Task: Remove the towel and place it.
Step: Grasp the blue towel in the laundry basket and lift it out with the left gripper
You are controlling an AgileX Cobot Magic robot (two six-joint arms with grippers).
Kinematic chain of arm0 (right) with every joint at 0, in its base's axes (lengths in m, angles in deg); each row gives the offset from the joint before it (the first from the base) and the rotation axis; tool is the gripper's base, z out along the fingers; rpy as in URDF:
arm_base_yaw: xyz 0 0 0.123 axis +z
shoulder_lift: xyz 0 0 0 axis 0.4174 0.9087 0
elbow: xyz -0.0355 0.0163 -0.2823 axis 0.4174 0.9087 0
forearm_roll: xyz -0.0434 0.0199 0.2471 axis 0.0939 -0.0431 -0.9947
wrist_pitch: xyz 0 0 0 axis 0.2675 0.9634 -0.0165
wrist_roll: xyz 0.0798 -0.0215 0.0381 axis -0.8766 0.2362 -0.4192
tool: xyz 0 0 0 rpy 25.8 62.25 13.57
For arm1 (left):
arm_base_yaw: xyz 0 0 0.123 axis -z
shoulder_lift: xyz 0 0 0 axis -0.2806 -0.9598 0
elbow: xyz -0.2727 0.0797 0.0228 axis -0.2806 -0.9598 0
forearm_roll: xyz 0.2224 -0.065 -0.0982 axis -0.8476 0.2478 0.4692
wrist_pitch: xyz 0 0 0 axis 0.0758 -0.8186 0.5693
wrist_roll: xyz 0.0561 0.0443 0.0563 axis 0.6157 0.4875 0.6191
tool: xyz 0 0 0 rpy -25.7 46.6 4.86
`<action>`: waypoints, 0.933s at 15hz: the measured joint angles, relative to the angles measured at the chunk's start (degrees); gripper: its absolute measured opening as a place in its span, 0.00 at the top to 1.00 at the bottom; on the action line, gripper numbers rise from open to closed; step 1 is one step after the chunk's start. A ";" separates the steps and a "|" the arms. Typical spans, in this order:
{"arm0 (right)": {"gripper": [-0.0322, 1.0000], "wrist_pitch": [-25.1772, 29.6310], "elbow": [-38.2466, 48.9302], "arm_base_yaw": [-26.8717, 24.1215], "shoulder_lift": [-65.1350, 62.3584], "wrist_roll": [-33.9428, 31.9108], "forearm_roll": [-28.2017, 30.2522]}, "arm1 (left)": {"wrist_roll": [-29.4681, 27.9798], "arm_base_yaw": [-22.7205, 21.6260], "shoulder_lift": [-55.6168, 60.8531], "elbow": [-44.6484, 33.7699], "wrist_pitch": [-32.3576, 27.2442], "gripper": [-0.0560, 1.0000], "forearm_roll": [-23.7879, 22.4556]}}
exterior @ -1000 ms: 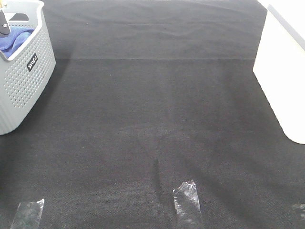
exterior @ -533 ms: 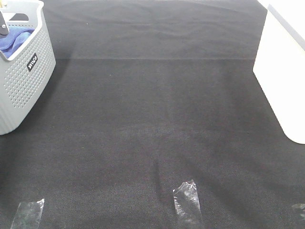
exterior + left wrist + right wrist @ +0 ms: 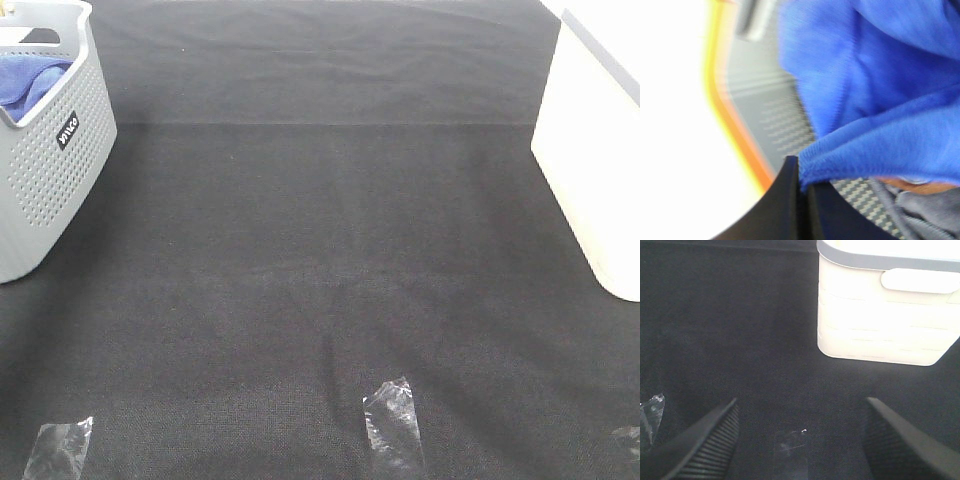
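The blue towel [image 3: 25, 80] lies bunched inside the grey perforated basket [image 3: 45, 170] at the far left corner. In the left wrist view my left gripper [image 3: 802, 197] is shut on a stitched edge of the towel [image 3: 880, 90], with the basket's grey wall [image 3: 785, 125] behind it. The left gripper is outside the exterior view. My right gripper [image 3: 800, 440] is open with nothing between its fingers, hanging over the black mat in front of the white bin [image 3: 885, 315].
The white bin [image 3: 600, 170] stands at the right edge of the black mat. Clear tape pieces [image 3: 392, 425] [image 3: 58, 445] are stuck near the front. A grey cloth [image 3: 930, 215] lies under the towel in the basket.
The left gripper's tip, seen earlier at the basket's top left in the exterior view, has gone out of that view. The right arm has not moved.
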 joint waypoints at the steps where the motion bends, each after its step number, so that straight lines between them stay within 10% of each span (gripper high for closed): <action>1: 0.30 0.00 0.00 0.00 0.00 0.00 0.00 | -0.17 0.46 2.64 0.00 0.00 0.95 -0.23; 14: 0.30 0.00 0.00 0.00 0.00 0.00 0.34 | -2.52 15.93 24.87 0.00 0.57 0.95 -8.54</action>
